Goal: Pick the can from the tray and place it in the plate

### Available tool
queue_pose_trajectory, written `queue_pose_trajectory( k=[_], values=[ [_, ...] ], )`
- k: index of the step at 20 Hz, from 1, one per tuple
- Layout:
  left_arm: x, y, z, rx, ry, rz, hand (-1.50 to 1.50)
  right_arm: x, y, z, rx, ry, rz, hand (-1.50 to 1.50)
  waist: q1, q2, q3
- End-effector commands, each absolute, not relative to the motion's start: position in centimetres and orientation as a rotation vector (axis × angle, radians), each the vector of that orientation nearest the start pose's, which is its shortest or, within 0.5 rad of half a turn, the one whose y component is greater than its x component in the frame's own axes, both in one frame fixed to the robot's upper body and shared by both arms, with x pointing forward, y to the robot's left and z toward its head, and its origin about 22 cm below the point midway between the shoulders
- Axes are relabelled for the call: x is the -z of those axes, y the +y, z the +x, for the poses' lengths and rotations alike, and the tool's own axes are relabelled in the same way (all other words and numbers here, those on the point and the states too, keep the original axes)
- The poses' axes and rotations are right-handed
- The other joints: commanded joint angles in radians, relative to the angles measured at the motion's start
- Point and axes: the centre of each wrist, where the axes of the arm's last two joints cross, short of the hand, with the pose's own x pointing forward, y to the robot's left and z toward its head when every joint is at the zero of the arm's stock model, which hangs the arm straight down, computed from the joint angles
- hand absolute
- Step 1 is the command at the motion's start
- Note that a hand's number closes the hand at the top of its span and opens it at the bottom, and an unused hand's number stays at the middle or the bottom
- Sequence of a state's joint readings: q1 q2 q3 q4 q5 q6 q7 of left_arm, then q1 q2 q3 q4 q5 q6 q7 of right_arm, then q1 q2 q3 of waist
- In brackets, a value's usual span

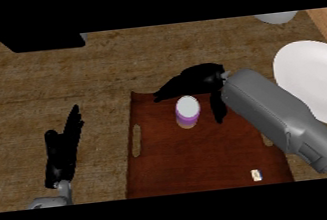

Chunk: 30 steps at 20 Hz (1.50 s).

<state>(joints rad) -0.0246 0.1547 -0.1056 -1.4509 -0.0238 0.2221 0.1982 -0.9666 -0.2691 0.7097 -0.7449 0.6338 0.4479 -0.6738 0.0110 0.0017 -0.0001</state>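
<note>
A small can (187, 111) with a white top and a purple and tan body stands upright on the brown tray (165, 167), near its far end. My right hand (197, 80) hovers just behind and above the can, fingers spread open, with the thumb hanging down beside the can's right side; nothing is held. A white plate (318, 83) lies to the right of the tray, partly behind my right forearm. At the left my left hand (62, 145) rests open, fingers pointing up.
The tray has a slot handle (137, 141) on its left side and a small white tag (257, 174) near its front right. A dark object (44, 43) sits at the back left, and a pale round object (277, 17) at the back right.
</note>
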Motion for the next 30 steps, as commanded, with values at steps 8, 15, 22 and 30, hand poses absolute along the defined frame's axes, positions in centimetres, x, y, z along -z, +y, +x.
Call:
queue_pose_trajectory(
  k=[8, 15, 22, 30],
  values=[
    [0.7, 24.8, 24.8, 0.037, -1.289, 0.225, 0.00, -5.0, -12.8, 41.3, -2.111, -1.380, 0.287, -1.50, 0.006, 0.002, 0.000],
    [1.3, 24.9, 25.2, 0.040, -1.301, 0.233, 0.00, -4.4, -11.3, 41.6, -2.142, -1.337, 0.269, 1.50, 0.009, 0.004, 0.000],
    [-0.4, 24.3, 25.1, 0.041, -1.298, 0.234, 0.00, -1.1, -10.0, 39.5, -2.162, -1.519, 0.267, 1.50, 0.006, 0.002, 0.001],
    [1.0, 26.0, 23.8, 0.035, -1.266, 0.270, 0.00, -2.0, -17.1, 40.7, -1.830, -1.618, -0.111, 1.50, -0.030, -0.008, 0.001]
  ],
)
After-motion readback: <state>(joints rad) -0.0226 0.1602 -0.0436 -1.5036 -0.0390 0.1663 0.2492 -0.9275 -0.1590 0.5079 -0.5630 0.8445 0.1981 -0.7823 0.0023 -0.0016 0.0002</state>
